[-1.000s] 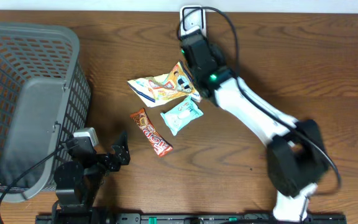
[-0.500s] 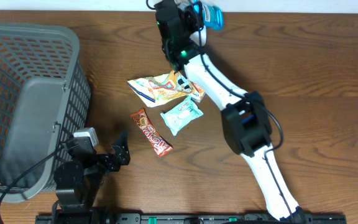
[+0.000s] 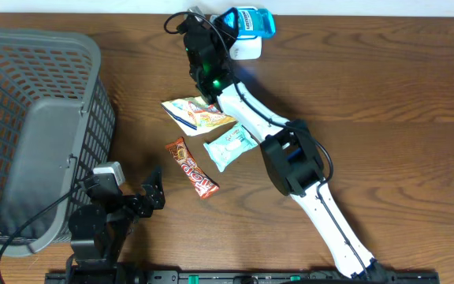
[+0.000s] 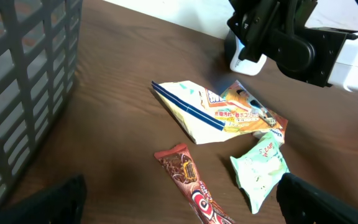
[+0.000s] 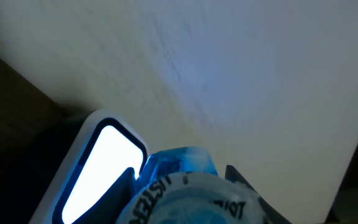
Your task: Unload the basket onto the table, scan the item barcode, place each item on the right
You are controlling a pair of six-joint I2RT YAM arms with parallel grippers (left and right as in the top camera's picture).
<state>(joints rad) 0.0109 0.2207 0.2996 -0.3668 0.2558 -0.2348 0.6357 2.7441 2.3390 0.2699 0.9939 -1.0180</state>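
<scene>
My right gripper is shut on a blue bottle with dark lettering and holds it at the table's back edge, just above the white scanner. In the right wrist view the blue bottle sits between dark fingers, right beside the scanner's lit window. My left gripper rests at the front left, open and holding nothing. Its black fingers fill the lower corners of the left wrist view.
A snack bag, a teal packet and a red chocolate bar lie mid-table under the right arm. A grey mesh basket fills the left side. Bare wood lies to the right.
The right arm has swung left along the back edge, and the blue bottle has come into view above the scanner. The left arm has not moved.
</scene>
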